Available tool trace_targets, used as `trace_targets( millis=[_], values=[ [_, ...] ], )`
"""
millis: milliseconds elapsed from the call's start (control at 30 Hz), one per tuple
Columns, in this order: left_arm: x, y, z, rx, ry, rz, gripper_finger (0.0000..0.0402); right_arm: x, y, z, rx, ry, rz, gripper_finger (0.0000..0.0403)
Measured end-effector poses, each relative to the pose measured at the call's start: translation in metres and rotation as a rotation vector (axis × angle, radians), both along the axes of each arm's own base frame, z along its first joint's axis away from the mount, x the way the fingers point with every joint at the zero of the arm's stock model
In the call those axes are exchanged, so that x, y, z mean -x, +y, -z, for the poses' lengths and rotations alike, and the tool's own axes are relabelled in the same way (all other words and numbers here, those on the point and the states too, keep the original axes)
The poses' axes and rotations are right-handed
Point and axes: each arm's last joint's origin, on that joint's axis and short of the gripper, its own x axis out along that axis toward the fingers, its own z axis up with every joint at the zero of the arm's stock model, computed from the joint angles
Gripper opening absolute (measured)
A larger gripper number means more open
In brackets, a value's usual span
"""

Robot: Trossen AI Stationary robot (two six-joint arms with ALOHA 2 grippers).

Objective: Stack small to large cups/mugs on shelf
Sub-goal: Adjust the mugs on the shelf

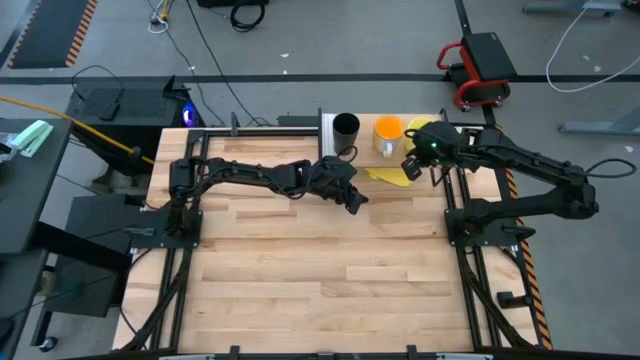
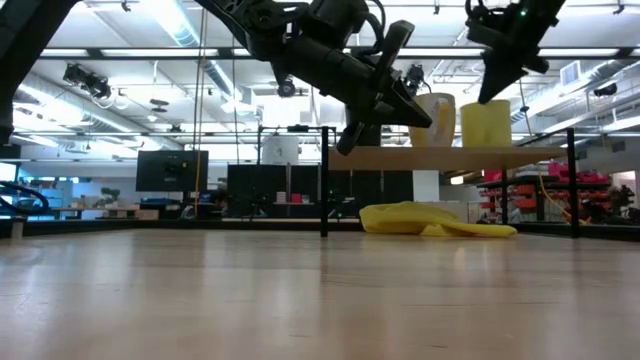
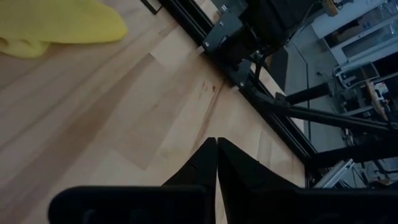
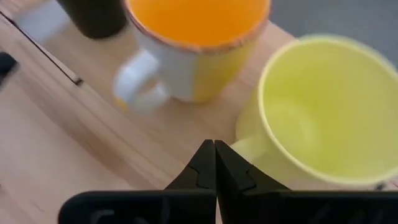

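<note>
My right end effector has its fingers pressed together, holding nothing, and it hangs over the shelf just above the yellow mug. The orange mug with its whitish handle stands just beside the yellow one, both upright on the shelf, and the black cup stands upright on the orange mug's other side, by the shelf's white end panel. The shelf runs along the far edge of the tabletop, toward its far right corner.

My left end effector is also pressed together and empty, raised above the tabletop in front of the shelf. A floppy yellow cloth lies on the tabletop under the shelf's front edge.
</note>
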Motion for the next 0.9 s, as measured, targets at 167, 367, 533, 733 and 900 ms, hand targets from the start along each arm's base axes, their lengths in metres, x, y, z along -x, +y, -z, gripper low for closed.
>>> trace_targets(
  millis=[167,367,533,733,900],
  values=[
    [0.000,0.000,0.000,0.000,0.000,0.000,0.0022,0.005,0.002,0.002,-0.003,0.049,0.015,0.0000],
    [0.000,0.000,0.000,0.001,0.005,0.001,0.0016,0.010,0.003,0.001,0.009,0.065,0.039,0.0000],
    [0.000,0.000,0.000,0.001,0.007,0.000,0.0021,0.011,0.003,0.001,0.015,0.066,0.044,0.0000],
    [0.000,0.000,0.000,0.001,0.007,0.000,0.0020,0.013,0.004,0.000,0.011,0.054,0.060,0.0000],
    [0.000,-0.002,0.000,-0.001,0.006,0.005,0.0017,0.017,0.005,-0.007,0.016,0.031,0.066,0.0000]
  ],
)
